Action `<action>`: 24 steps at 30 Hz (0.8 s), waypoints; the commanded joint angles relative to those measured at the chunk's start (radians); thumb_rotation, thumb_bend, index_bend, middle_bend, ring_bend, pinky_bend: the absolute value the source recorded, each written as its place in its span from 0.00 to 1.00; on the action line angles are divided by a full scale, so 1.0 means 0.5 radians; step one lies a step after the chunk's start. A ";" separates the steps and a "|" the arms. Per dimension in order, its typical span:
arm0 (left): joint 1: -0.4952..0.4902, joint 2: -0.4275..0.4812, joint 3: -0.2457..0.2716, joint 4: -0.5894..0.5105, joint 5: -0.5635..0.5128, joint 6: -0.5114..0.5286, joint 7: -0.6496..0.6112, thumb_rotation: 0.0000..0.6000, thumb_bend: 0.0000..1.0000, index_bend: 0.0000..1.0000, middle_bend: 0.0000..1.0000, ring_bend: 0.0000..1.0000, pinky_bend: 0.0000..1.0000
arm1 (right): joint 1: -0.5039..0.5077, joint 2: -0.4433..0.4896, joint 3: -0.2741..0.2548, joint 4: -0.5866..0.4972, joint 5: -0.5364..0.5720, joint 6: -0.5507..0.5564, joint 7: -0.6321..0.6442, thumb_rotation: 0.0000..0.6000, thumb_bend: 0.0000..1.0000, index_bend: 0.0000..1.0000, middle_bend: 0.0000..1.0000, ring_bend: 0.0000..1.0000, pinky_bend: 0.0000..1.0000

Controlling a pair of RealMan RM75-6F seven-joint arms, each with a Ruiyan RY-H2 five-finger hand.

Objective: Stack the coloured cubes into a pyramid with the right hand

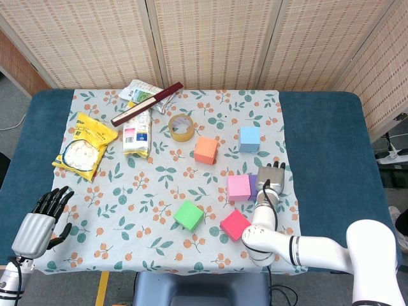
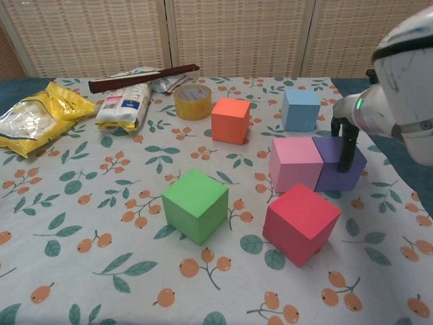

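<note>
A blue-covered table carries a floral cloth spread over its middle; cubes, snack packets and tape sit on the cloth.

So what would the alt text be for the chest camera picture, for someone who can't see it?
The robot's right hand presses dark fingers against a purple cube that sits tight beside a pink cube on a floral tablecloth. Red, green, orange and blue cubes stand apart; snack packets and a tape roll lie behind.
</note>
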 commanded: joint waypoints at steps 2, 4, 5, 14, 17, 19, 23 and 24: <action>0.000 0.000 0.000 -0.001 -0.001 -0.002 0.001 1.00 0.44 0.00 0.00 0.00 0.14 | -0.004 -0.006 0.009 0.008 -0.010 -0.001 0.006 1.00 0.15 0.61 0.12 0.00 0.05; 0.000 0.000 0.002 -0.002 0.001 -0.004 0.001 1.00 0.44 0.00 0.00 0.00 0.14 | -0.006 -0.009 0.014 0.011 -0.014 -0.004 0.008 1.00 0.14 0.61 0.12 0.00 0.05; -0.001 0.000 0.003 -0.002 0.001 -0.004 0.002 1.00 0.44 0.00 0.00 0.00 0.14 | -0.007 -0.009 0.019 0.010 -0.010 -0.008 0.006 1.00 0.14 0.60 0.12 0.00 0.05; 0.001 0.004 0.001 -0.001 0.001 0.000 -0.006 1.00 0.44 0.00 0.00 0.00 0.14 | -0.013 0.001 0.054 -0.011 0.038 -0.035 -0.019 1.00 0.14 0.13 0.00 0.00 0.05; 0.001 0.002 0.002 0.001 0.003 0.002 -0.006 1.00 0.44 0.00 0.00 0.00 0.14 | -0.019 0.014 0.059 -0.029 0.048 -0.042 -0.024 1.00 0.14 0.02 0.00 0.00 0.04; 0.002 0.003 0.004 0.000 0.006 0.003 -0.008 1.00 0.44 0.00 0.00 0.00 0.14 | -0.023 0.029 0.063 -0.047 0.058 -0.047 -0.032 1.00 0.14 0.00 0.00 0.00 0.04; 0.001 0.002 0.005 0.000 0.006 0.001 -0.008 1.00 0.44 0.00 0.00 0.00 0.14 | -0.031 0.067 0.071 -0.091 0.079 -0.053 -0.047 1.00 0.14 0.00 0.00 0.00 0.02; 0.002 0.003 0.005 0.000 0.007 0.001 -0.008 1.00 0.44 0.00 0.00 0.00 0.14 | -0.033 0.078 0.074 -0.105 0.085 -0.056 -0.051 1.00 0.14 0.00 0.00 0.00 0.02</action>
